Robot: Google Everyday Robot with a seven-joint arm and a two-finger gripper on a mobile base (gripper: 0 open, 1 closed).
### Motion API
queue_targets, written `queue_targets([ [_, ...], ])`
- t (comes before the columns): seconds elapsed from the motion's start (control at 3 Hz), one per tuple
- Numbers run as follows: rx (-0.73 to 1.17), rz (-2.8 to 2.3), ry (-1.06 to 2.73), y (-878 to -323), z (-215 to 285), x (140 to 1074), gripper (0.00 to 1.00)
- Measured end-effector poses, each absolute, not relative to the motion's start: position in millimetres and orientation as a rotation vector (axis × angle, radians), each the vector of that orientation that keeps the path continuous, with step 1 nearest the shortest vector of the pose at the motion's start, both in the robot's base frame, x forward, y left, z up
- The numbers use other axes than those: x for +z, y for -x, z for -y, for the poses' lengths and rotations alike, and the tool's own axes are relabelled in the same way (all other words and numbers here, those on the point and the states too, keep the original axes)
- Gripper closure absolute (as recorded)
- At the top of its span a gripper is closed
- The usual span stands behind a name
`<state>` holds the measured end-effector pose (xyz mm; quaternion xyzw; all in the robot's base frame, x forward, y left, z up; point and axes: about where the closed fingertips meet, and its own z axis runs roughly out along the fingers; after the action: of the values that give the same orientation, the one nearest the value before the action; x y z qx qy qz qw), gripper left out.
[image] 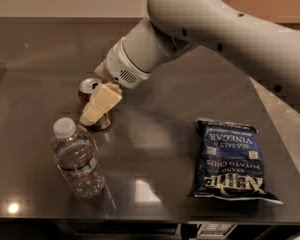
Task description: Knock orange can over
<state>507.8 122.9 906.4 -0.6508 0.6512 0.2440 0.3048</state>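
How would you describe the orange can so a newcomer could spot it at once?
On the dark table, look left of the blue chip bag. The orange can sits behind the clear bottle, with the claw in front: short, silver-topped.

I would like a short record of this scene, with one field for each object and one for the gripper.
orange can: upright on the table, not yet knocked over
gripper: at the can's upper part, with a finger across its front
water bottle: upright, nearer the camera than the can
chip bag: lying flat, apart from the others
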Motion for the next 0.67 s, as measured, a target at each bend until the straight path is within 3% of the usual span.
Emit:
queue_targets([
  [0.67,0.68,-1.715,1.73,-512.1,-127.3,905.5,0.64],
])
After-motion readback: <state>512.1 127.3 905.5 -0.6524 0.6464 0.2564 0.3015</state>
